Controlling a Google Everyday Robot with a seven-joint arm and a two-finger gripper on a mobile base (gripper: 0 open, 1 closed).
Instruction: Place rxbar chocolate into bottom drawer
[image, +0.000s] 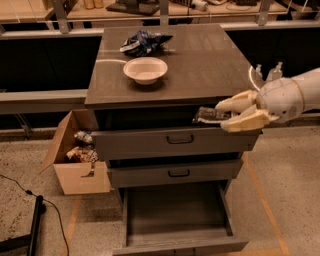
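Observation:
My gripper (223, 116) comes in from the right and is shut on the rxbar chocolate (208, 116), a small dark bar with pale markings. It holds the bar in the air in front of the cabinet's front edge, level with the top drawer (175, 142). The bottom drawer (175, 212) is pulled out below, a wide tray with a grey floor, nothing seen in it. The bar is above and to the right of the drawer's middle.
A white bowl (145, 69) and a wrinkly blue-and-white bag (143, 42) sit on the cabinet top (200, 65). The middle drawer (175, 173) is slightly out. A cardboard box (80, 155) with items stands on the floor to the left. A cable lies on the floor at lower left.

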